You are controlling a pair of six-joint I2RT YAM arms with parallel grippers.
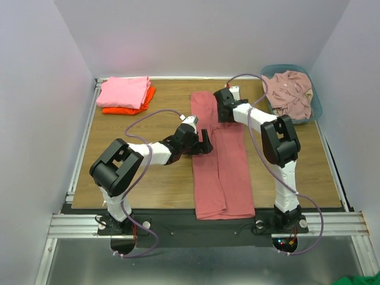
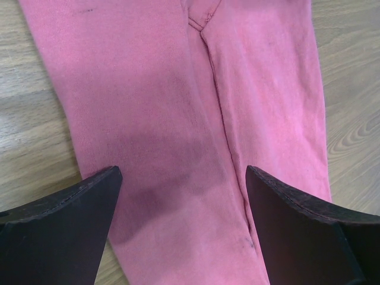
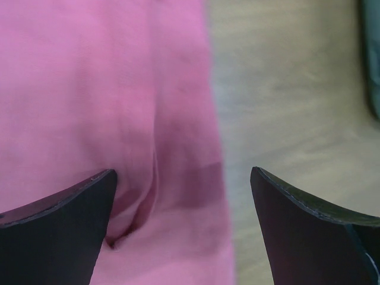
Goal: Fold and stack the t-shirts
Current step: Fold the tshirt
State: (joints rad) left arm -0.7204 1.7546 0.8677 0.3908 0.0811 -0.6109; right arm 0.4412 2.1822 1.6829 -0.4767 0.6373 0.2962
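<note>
Top external: I see coral-red t-shirt (image 1: 222, 172) folded lengthwise on bench (image 1: 148, 190); left fingers (image 2: 59, 231), right fingers (image 3: 53, 231) both wide above it.

Wooden table (image 1: 154, 184): coral-red tee (image 1: 222, 172) centre, orange tee (image 1: 122, 110) far-left, basket (image 1: 317, 109) far-right.

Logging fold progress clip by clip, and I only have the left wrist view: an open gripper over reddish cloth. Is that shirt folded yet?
Observer: Partly; the coral-red shirt lies as a long narrow strip down the middle of the table.
Operator: Anything stacked already?
Observer: A folded pink shirt sits on an orange shirt at the far left corner.
Operator: Any left?
Observer: One pale dusty-pink shirt lies crumpled in the basket, far right.
</note>
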